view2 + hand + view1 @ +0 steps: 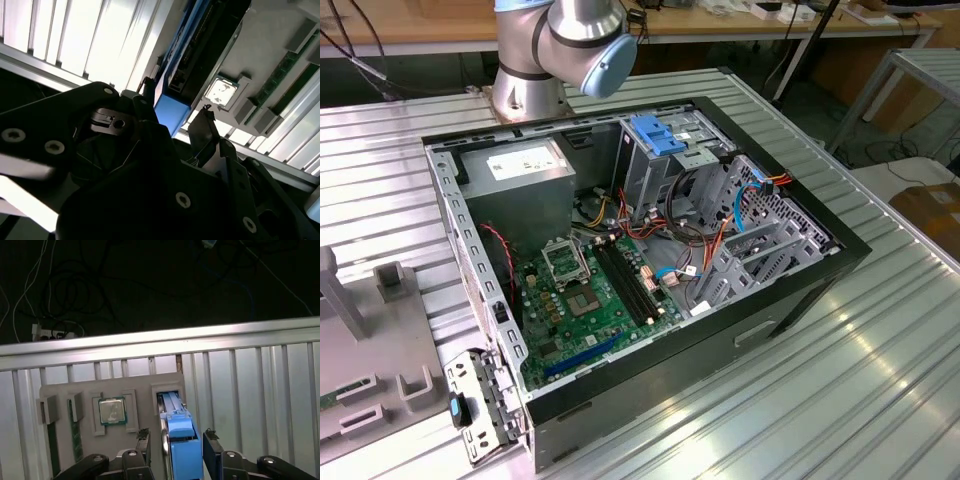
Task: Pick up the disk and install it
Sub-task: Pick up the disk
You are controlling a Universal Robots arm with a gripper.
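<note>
Disk (181, 450) in blue carrier, upright in a slot of the grey parts tray (65, 390), beside a processor chip (112, 411), on ribbed metal counter (250, 390), straddled by released pincer (176, 434), gaps either side.

Blue, green and silver around a black computer case (700, 345).
In the first wrist view, the disk (182, 455) shows a bright blue carrier and the tray (135, 385) is pale grey. In the exterior view, a green motherboard (570, 310) sits at centre and a silver ribbed table (880, 380) at lower right.
</note>
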